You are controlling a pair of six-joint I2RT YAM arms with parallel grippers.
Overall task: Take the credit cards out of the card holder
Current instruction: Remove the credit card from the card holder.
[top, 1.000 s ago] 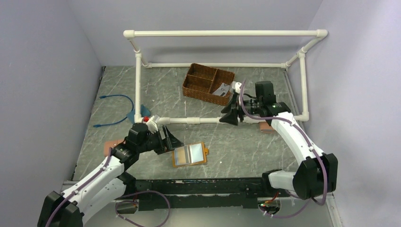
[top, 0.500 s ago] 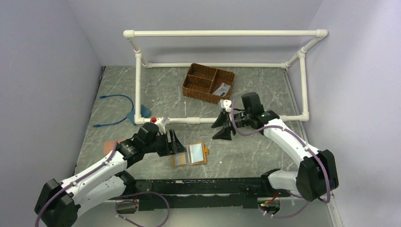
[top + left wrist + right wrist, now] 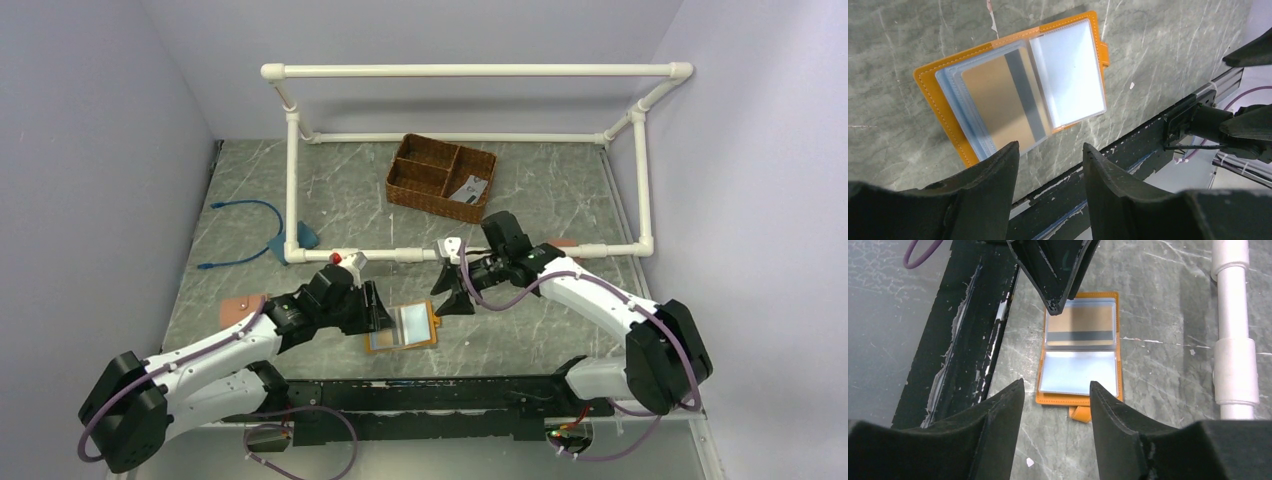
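Card holder, a small mustard-orange leather fold-over wallet, lies open on the grey marbled worktop between the spread, empty left claw and right claw; I'd pin its edge, then slide out the tan dark-striped credit card, which the wrist views show, top's too, partly behind the left claw.

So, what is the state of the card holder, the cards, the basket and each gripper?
card holder: open, flat on the table.
striped card: inside its clear sleeve, not out yet.
left gripper: open, empty, at the holder's edge.
right gripper: open, empty, near the holder's tab end.
wicker basket: upright, holding one loose card.
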